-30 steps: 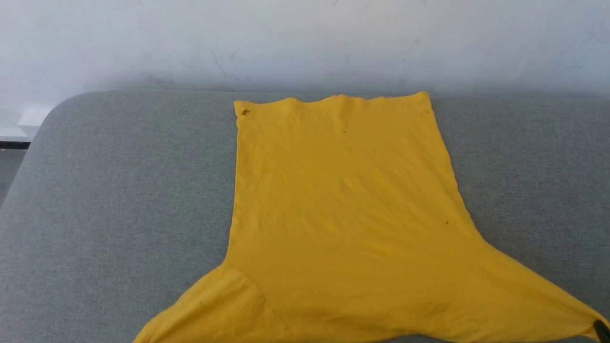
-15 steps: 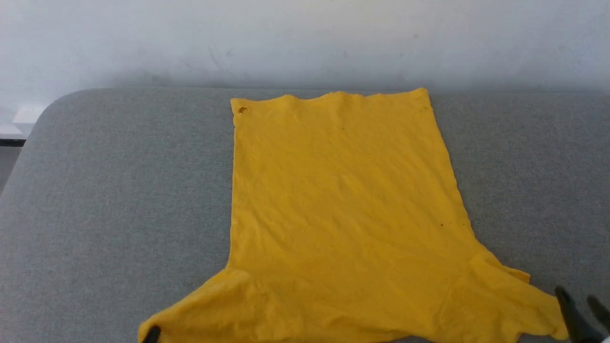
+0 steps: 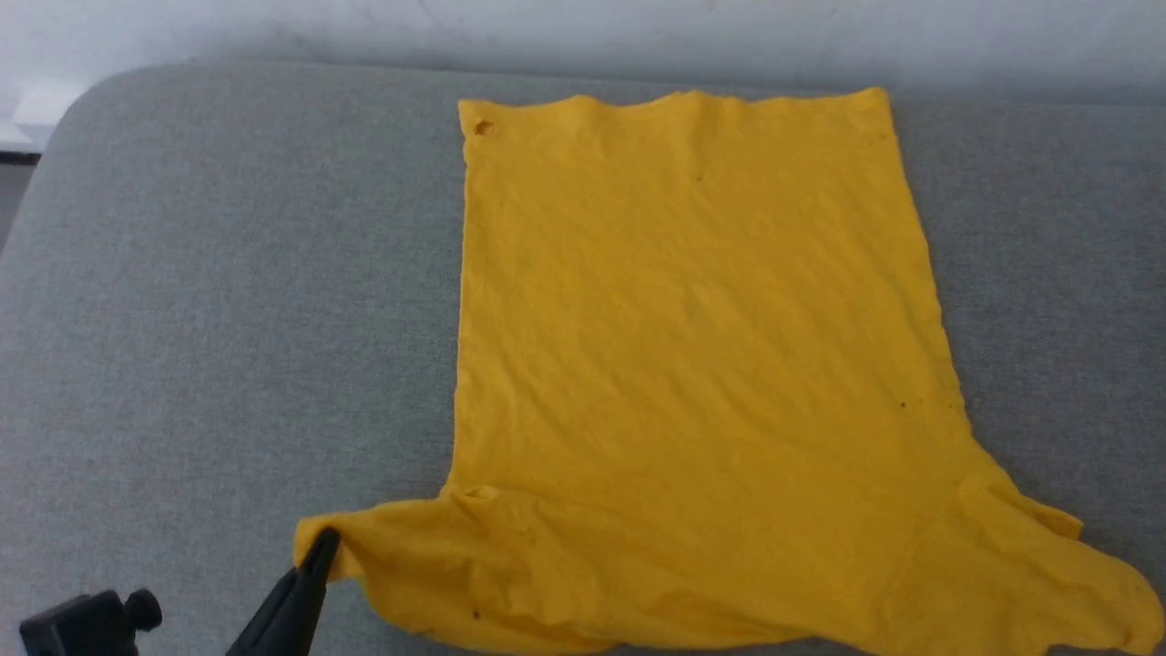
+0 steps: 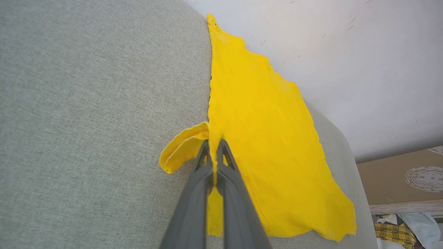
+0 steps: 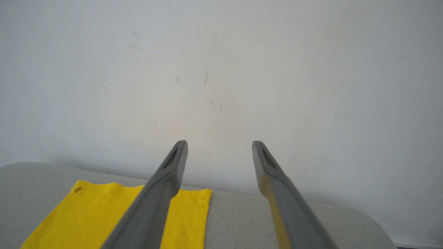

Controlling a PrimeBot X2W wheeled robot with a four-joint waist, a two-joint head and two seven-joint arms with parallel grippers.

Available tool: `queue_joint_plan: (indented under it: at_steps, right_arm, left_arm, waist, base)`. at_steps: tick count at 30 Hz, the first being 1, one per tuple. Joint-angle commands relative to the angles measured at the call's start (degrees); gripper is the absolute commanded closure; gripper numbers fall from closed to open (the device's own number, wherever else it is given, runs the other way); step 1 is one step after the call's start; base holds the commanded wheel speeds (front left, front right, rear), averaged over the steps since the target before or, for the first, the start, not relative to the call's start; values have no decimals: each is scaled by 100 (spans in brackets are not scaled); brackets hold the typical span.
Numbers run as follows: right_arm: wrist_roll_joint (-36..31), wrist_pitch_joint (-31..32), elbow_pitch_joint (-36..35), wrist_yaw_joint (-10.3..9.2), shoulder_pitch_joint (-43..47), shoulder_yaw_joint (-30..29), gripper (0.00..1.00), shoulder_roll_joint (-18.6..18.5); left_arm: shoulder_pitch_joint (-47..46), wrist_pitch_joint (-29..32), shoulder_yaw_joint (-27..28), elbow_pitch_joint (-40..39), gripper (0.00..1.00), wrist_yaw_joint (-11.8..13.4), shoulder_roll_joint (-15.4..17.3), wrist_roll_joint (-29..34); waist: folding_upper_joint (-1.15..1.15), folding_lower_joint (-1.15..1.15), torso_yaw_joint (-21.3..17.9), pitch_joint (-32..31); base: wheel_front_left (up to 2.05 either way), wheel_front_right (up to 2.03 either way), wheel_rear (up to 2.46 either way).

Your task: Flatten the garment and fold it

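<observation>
Yellow cloth filled the middle of the grey pad [image 3: 228, 319]: the shirt [image 3: 701, 364] lay spread out, plain side up, its hem toward the white wall [image 5: 221, 69] and its sleeves toward me. The body was mostly flat, with faint creases. My left gripper [image 3: 323, 547] was closed tight on the edge of the left sleeve [image 3: 392, 547], with yellow fabric pinched between the two fingers and the cuff curling out beside them. The right sleeve [image 3: 1048, 574] lay loose and rumpled on the pad, with nothing holding it. My right gripper [image 5: 219, 145] was spread wide and held nothing; it pointed at the wall above the pad, and the shirt's far edge lay below its fingers.
</observation>
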Motion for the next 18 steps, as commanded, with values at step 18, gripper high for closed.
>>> queue_joint_plan:
  at_steps: [18]
  right_arm:
    - [-1964, 638, 3283, -4, -2548, -229, 0, -30]
  left_arm:
    - [-929, -239, -563, 64, 100, -452, 48, 208]
  waist:
    - [0, -1, 1218, 1798]
  base:
    - [0, 0, 0]
